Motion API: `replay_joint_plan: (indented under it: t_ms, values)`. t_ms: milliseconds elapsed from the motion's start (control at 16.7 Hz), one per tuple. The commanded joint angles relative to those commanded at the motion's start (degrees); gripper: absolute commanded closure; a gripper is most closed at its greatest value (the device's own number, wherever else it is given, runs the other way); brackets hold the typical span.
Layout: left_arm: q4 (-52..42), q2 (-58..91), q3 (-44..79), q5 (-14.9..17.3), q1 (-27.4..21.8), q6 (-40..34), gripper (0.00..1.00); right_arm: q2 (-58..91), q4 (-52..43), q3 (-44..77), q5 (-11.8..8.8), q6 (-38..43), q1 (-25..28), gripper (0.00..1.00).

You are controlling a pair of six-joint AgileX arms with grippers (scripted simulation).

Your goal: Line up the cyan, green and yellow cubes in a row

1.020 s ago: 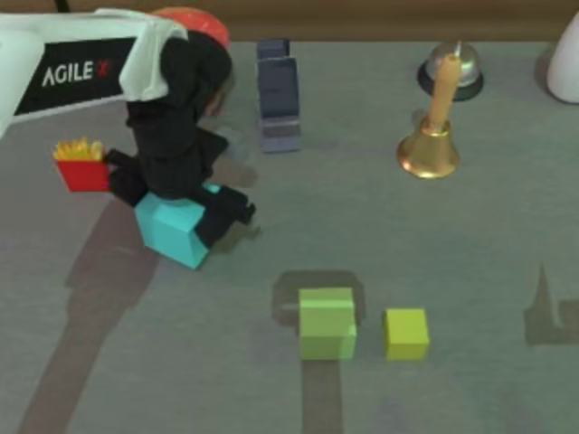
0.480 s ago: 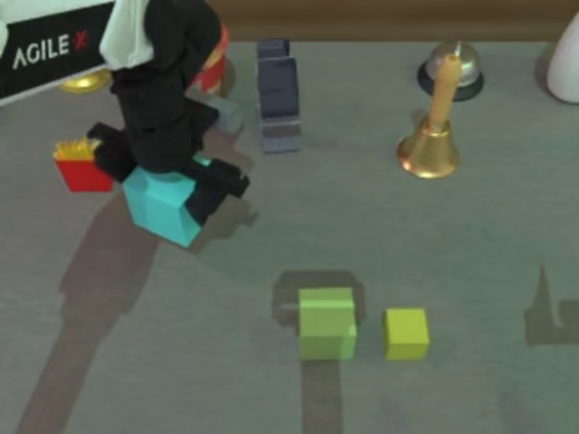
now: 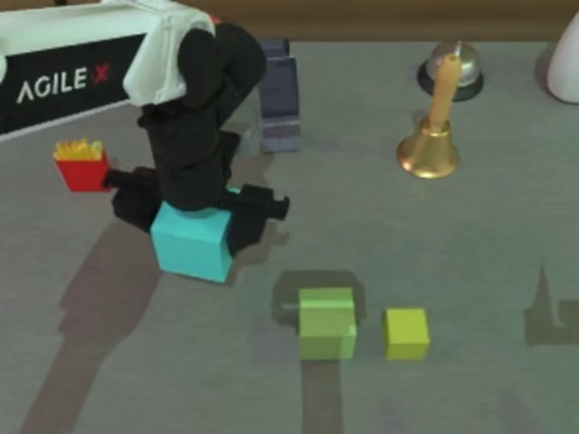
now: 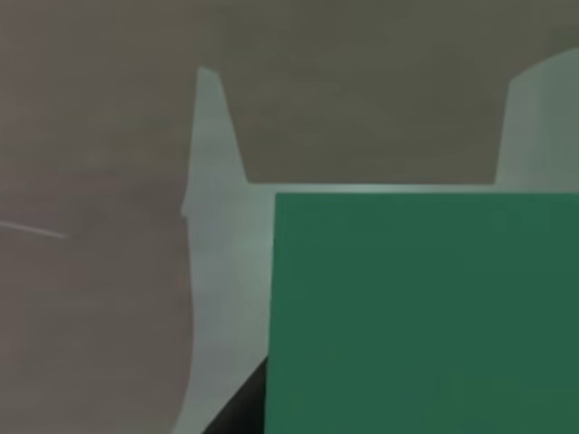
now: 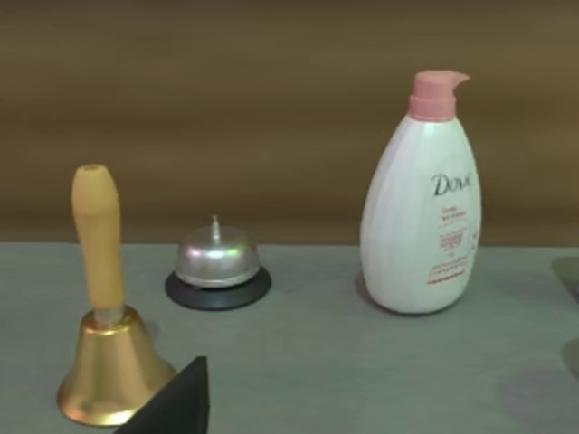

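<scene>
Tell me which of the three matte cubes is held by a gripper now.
The large turquoise-cyan cube: the left gripper is shut on it. The light green cube and small lime-yellow cube sit free, side by side.

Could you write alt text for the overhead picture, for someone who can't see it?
The left gripper holds the cyan cube at the table's left, near a red box of fries. The green cube and the yellow cube sit side by side nearer the front, with a brass handbell behind them.

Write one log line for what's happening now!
left gripper | jaws shut on cyan cube | green cube, yellow cube side by side
</scene>
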Motion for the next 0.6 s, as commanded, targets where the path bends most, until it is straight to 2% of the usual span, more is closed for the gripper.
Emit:
replay_joint_plan:
  t_ms: [180,300,420,600]
  values:
    - [0.7,-4.5,-5.5,0.0,-3.9,-12.5,1.0,0.0,0.0,0.0,0.0,0.0,0.0,0.0]
    - [1.3,-7.2,-8.5,0.0,-6.0,-18.4,1.0,0.0,0.0,0.0,0.0,0.0,0.0,0.0]
    - [1.9,-9.3,-10.5,-0.1,-7.3,-21.8,1.0,0.0,0.0,0.0,0.0,0.0,0.0,0.0]
    - [2.1,-10.0,-11.1,-0.1,-7.7,-22.7,1.0,0.0,0.0,0.0,0.0,0.0,0.0,0.0]
